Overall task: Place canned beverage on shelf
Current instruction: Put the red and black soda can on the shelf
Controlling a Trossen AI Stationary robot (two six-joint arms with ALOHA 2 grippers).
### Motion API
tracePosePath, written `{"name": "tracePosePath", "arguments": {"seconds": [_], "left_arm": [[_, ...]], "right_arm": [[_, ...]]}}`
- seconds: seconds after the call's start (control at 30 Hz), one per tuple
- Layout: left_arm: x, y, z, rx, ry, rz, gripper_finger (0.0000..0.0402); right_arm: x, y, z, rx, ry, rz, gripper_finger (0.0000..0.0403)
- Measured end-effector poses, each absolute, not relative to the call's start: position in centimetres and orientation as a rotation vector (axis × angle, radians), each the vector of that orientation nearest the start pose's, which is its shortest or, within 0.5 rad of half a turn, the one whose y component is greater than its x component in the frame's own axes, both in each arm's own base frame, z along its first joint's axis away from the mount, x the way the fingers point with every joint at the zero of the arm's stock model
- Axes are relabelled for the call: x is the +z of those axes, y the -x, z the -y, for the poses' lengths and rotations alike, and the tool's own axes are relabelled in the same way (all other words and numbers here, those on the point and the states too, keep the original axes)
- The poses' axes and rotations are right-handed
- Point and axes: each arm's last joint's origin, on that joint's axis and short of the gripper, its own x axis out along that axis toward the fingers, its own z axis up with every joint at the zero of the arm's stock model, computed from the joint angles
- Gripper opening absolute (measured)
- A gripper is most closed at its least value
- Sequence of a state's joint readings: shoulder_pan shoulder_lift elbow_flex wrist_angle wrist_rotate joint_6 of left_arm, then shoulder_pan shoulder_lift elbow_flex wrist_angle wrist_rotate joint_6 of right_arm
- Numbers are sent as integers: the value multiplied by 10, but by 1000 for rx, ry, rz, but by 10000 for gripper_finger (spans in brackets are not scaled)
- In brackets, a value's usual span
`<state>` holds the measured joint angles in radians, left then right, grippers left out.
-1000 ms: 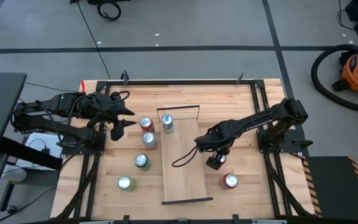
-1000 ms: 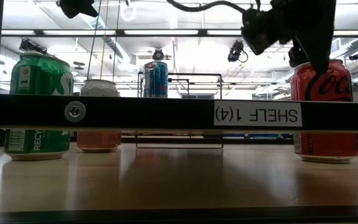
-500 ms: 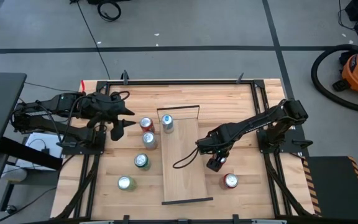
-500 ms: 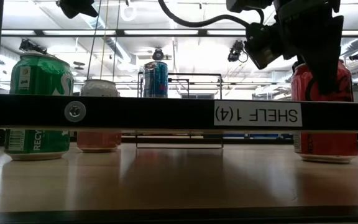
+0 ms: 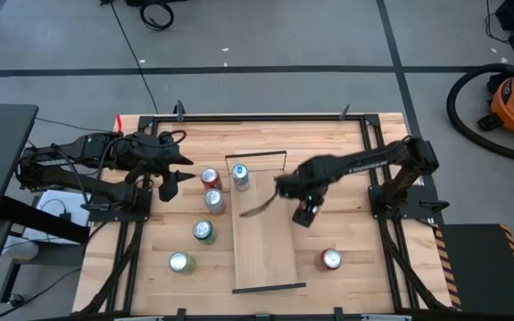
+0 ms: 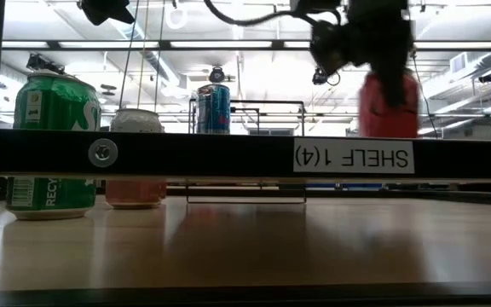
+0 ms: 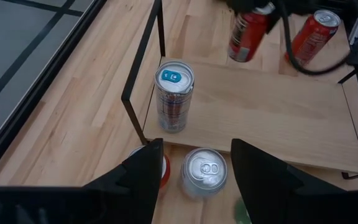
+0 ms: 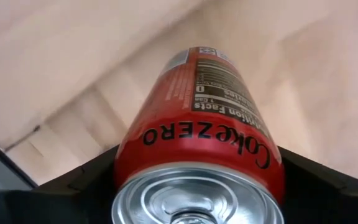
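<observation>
My right gripper [image 5: 303,214] is shut on a red Coke Zero can [image 8: 197,124], held in the air just off the right long edge of the shelf [image 5: 261,245]. The shelf is a pale board with a black wire rail at each short end. The held can also shows in the low view [image 6: 386,102] and the left wrist view [image 7: 248,31]. A blue and silver can [image 5: 240,176] stands on the shelf's far end. My left gripper [image 7: 194,186] is open and empty above the table's left part, near the loose cans. My right gripper pinches the can's side wall just below its top rim [image 8: 132,155] between its two fingers, one on each side. The fingers come from above and point down. The can is lifted clear of the table and hangs below the fingers, a little tilted.
A second red can [image 5: 330,259] stands on the table right of the shelf. A red-topped can [image 5: 211,177], a silver can [image 5: 215,200] and two green cans [image 5: 203,231] [image 5: 179,262] stand left of the shelf. Black frame bars run along the table's sides.
My right gripper has gone up and toward the table's far edge with the red can. The can stood on the table a second ago and now hangs clear of it, closer to the shelf's far half.
</observation>
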<state>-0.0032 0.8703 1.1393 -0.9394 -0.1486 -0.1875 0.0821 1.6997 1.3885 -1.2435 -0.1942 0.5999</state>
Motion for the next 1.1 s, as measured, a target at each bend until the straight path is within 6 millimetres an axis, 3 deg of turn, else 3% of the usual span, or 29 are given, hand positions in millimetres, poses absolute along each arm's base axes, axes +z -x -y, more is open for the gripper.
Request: {"name": "tracePosePath", "arguments": {"seconds": [0.23, 0.53, 0.77, 1.1], "left_arm": [[368, -146, -4, 209, 148, -651, 199], [370, -147, -4, 211, 161, -622, 199], [372, -148, -4, 218, 140, -605, 199], [370, -147, -4, 229, 167, -625, 199]], "right_arm": [[296, -316, 2, -309, -498, -1431, 332], [322, -329, 35, -312, -533, -1311, 331], [323, -372, 46, -240, -373, -1377, 330], [308, -404, 50, -75, -157, -1490, 332]]}}
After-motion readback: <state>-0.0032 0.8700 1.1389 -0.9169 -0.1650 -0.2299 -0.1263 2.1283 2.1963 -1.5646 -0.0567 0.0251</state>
